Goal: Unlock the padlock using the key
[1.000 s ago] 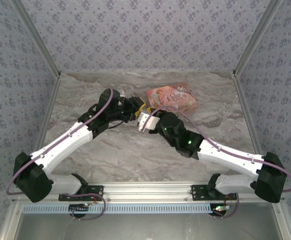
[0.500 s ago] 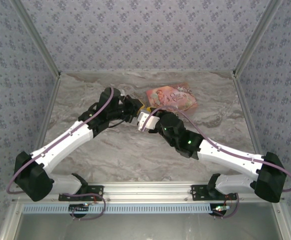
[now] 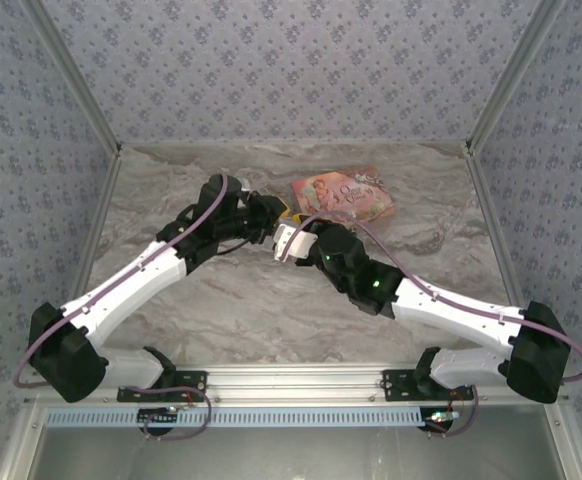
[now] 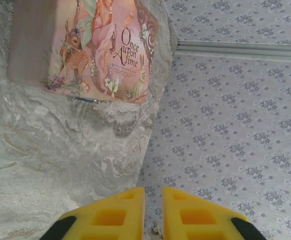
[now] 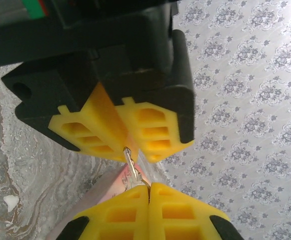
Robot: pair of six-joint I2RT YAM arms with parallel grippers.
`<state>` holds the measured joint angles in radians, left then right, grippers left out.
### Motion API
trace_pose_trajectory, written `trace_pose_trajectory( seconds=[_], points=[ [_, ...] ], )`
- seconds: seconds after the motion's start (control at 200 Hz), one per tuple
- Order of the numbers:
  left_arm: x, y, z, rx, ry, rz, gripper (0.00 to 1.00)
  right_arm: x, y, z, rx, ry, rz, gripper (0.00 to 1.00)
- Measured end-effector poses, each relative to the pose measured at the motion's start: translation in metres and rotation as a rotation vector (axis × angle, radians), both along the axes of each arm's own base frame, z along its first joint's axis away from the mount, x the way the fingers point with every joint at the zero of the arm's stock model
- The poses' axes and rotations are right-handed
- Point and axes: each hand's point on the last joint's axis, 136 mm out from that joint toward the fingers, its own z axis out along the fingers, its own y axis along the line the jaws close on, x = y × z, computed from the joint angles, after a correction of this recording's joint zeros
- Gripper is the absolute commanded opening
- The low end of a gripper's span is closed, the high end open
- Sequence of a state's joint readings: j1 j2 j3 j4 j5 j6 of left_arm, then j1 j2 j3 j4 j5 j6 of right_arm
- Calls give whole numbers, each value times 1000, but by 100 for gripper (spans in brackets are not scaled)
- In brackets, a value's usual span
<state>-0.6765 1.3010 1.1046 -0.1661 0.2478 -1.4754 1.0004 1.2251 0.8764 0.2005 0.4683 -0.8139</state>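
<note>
Key update: it's clamped in my right fingers, which are pressed flat together with just the thin blade poking out toward 11 o'clock. The tip sits right at the seam of my left fingers, which face it above the surface. In the overhead shot the pink box lies near, at about 2 o'clock from where the two meet.

My left fingers are nearly together with a slim gap. I can't tell if they're pinching anything, and I can't make out the padlock in there, so I'm only guessing that's where it is.

I reckon this is the insertion step, blade to keyhole. Next it needs a dead-straight line-up, a gentle push, then a twist without the key slipping.
</note>
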Motion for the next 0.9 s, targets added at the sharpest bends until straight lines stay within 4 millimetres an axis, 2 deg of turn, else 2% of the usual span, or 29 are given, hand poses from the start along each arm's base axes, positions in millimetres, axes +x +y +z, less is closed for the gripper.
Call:
trace_pose_trajectory(
  seconds=[0.245,0.65,0.789,0.899],
  points=[
    [1,-3,-4,6,14,-10,19,2,4,-2,-7,-3,3,0],
    [1,-2,-7,14,22,-5,0,3,6,-4,-15,3,3,0],
    [1,-2,-7,15,19,-8,0,1,6,-6,-4,21,6,24],
    [0,-2,-7,25,8,-15,0,-2,4,-12,9,72,21,39]
  ],
)
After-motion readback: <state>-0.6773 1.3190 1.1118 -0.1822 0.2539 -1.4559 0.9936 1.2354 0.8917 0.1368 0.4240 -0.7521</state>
